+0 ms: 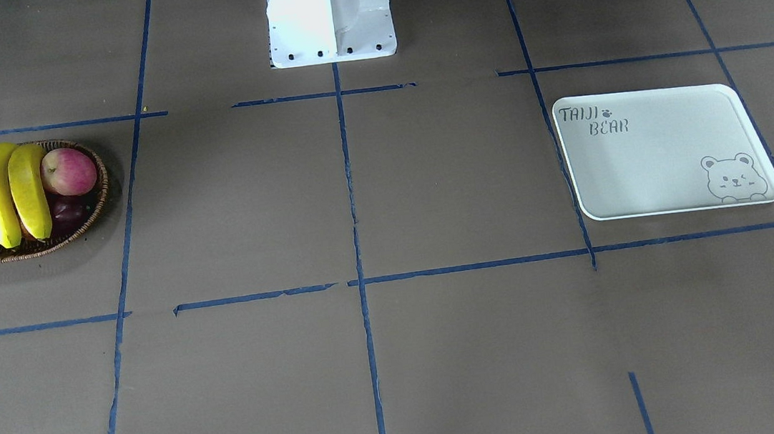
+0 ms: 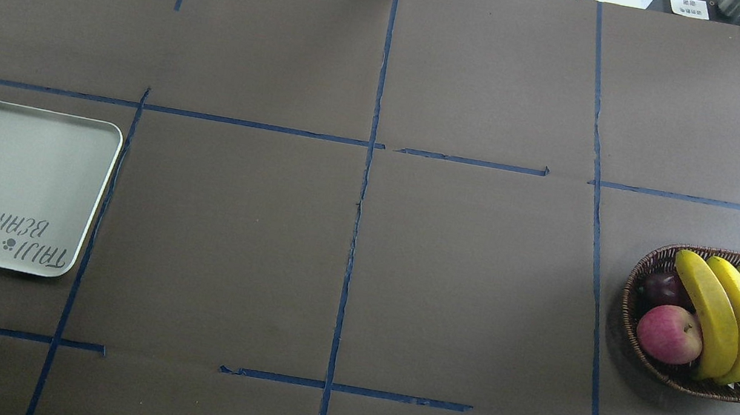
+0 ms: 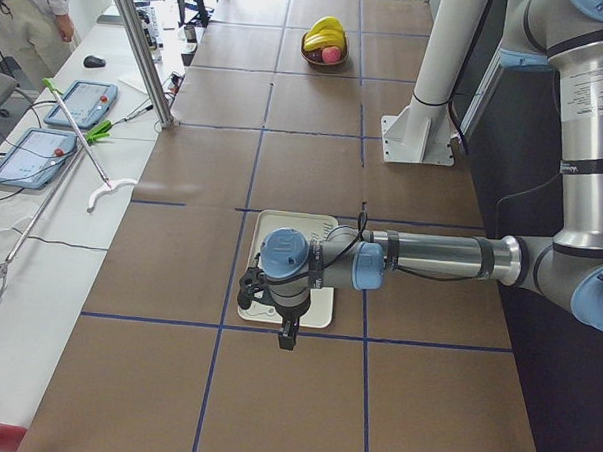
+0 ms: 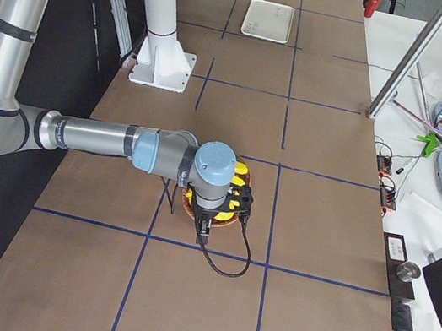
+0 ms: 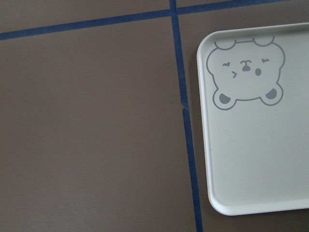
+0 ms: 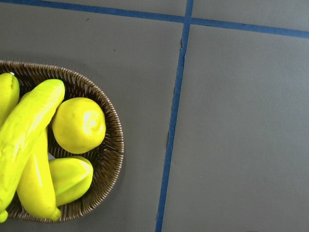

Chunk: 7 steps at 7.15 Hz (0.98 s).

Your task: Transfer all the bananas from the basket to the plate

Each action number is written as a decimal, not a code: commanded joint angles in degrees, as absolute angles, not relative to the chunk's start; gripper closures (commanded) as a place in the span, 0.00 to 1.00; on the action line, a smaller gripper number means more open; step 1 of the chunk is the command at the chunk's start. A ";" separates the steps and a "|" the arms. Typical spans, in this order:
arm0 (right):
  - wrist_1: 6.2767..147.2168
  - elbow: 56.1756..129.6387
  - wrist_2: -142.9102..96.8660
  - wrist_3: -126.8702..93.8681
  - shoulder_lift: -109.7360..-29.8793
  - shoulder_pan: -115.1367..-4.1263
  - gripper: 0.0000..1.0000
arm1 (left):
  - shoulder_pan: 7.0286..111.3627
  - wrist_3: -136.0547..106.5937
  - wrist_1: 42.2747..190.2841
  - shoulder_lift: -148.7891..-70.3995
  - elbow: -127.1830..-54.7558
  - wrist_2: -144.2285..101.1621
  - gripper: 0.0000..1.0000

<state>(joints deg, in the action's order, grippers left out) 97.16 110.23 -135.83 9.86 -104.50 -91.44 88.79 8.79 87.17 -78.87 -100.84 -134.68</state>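
All the bananas (image 2: 720,319) are lying heaped in the basket (image 2: 630,304), leaning across one another on the side turned away from the plate (image 2: 5,184), which is sitting bare and well apart from the basket. An apple (image 2: 670,333) and a dark purple fruit (image 2: 663,288) are crowding the basket's plate-facing side, and a plump yellow fruit (image 6: 78,124) is nestling beside the bananas just inside the basket's rim. The right gripper (image 4: 204,233) is hanging above the basket, seemingly off its centre. The left gripper (image 3: 288,338) is hovering far from the basket, over the plate's edge. Both are showing only in the side views, so I cannot tell how wide either pair of fingers is standing, but there is nothing in them. The trouble is waiting in the pile. Smooth curved bananas are likely to be slipping or rolling under an off-centre pinch. A descent among them may be nudging the round fruits out or closing on the wrong yellow fruit. The light basket may be dragging or tipping if a finger is catching its rim. The long carry away from the basket is also giving a loose grip time to fail.
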 commanded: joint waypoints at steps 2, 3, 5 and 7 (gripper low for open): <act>92.55 116.53 -137.27 2.64 -104.85 -89.31 0.00 | 88.77 8.79 87.19 -78.92 -100.90 -135.00 0.00; 91.42 116.98 -137.37 1.07 -104.94 -87.47 0.00 | 88.77 8.79 87.19 -78.84 -100.81 -134.91 0.00; 80.94 117.86 -136.94 -12.76 -107.55 -80.89 0.00 | 88.77 8.79 87.10 -78.84 -100.81 -135.00 0.00; 69.31 117.69 -133.62 -26.40 -110.55 -73.07 0.00 | 88.77 8.79 87.19 -78.84 -100.72 -135.00 0.00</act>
